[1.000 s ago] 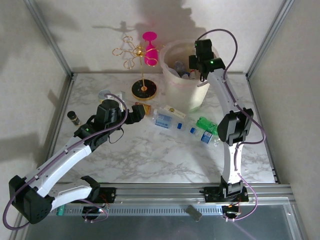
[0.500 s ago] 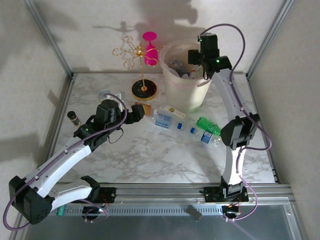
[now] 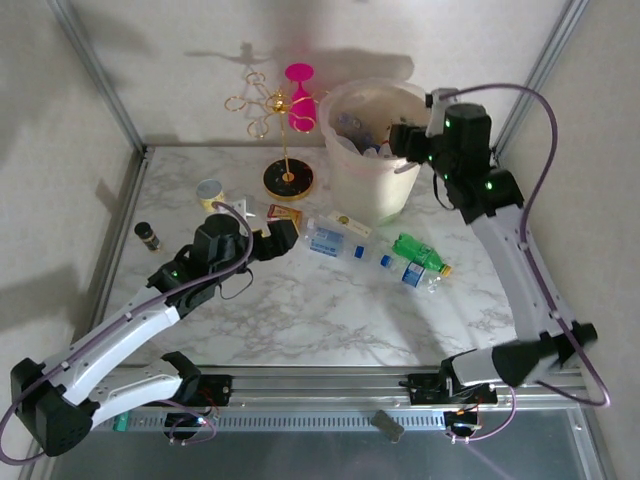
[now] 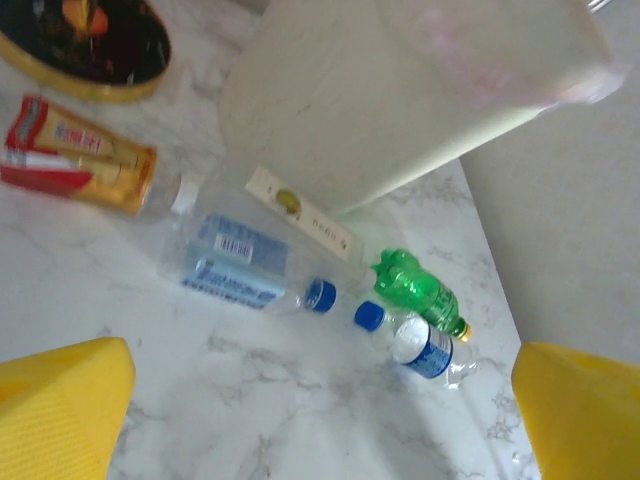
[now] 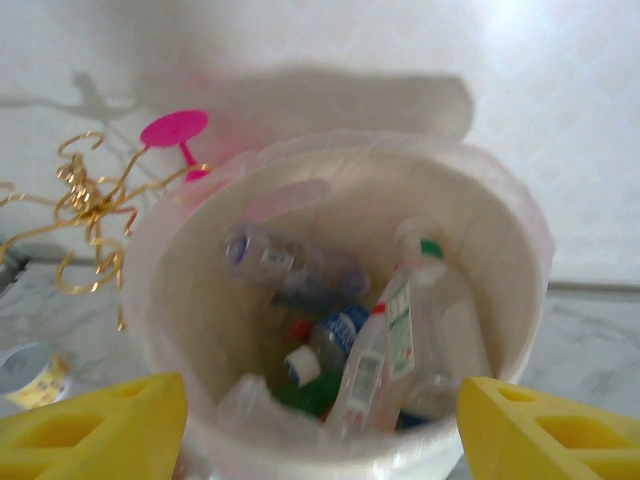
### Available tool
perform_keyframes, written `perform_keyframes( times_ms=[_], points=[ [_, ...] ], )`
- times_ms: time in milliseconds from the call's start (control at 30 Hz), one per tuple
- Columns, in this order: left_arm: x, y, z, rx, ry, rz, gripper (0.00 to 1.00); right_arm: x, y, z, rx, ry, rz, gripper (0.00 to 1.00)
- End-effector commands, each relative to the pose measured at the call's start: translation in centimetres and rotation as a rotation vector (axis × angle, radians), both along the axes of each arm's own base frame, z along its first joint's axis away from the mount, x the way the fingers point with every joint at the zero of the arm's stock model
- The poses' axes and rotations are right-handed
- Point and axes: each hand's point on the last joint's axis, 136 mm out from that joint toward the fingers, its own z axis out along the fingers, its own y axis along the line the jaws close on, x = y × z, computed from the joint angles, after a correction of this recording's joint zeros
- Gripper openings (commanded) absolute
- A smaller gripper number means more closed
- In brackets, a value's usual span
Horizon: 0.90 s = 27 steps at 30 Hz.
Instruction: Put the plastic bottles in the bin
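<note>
Four bottles (image 4: 240, 268), one green, lie on the table (image 3: 300, 310) just beside the cream bin (image 3: 365, 195); more sit jumbled inside. A gold stand (image 3: 268, 105) flanks it. Both the left claw (image 4: 320, 405) and right claw (image 5: 320, 430) gape wide, empty.

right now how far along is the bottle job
Done: several bottles lie in the bin. In hand: nothing; left gripper and right gripper are open and empty. Left: four on the table by the bin: blue-label bottle, cream-label bottle, green bottle, small blue-capped bottle.
</note>
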Motion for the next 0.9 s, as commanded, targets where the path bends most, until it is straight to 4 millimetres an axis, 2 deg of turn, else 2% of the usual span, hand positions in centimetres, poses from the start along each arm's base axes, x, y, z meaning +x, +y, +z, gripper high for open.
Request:
perform_keyframes(
  times_ms=[0,67,200,333,467,633,867],
  points=[
    [-0.4,-0.6,-2.5,-0.097,0.088,0.017,0.96,-2.8,0.8,-0.2,0.065,-0.016,0.059,0.69],
    [-0.2,-0.1,-3.9,-0.110,0.130,0.064,0.97,-4.7,1.5,-1.4,0.063,-0.001,0.112,0.68],
    [0.3,1.4,-7.3,-0.169,0.241,0.144,0.98,-7.6,3.7,-5.6,-0.018,0.074,0.194,0.66],
    [0.8,4.4,-11.7,-0.243,0.362,0.239,0.98,-9.7,6.5,-10.8,-0.145,0.167,0.259,0.66],
    [0.8,7.6,-14.1,-0.241,0.402,0.327,0.98,-11.1,10.2,-15.3,-0.266,0.225,0.338,0.66],
    [0.4,10.0,-14.2,-0.215,0.387,0.378,0.98,-10.1,13.7,-20.5,-0.368,0.297,0.400,0.67],
    [-0.2,10.4,-10.6,-0.165,0.293,0.338,0.98,-6.5,17.4,-27.1,-0.480,0.382,0.451,0.73]
  ],
)
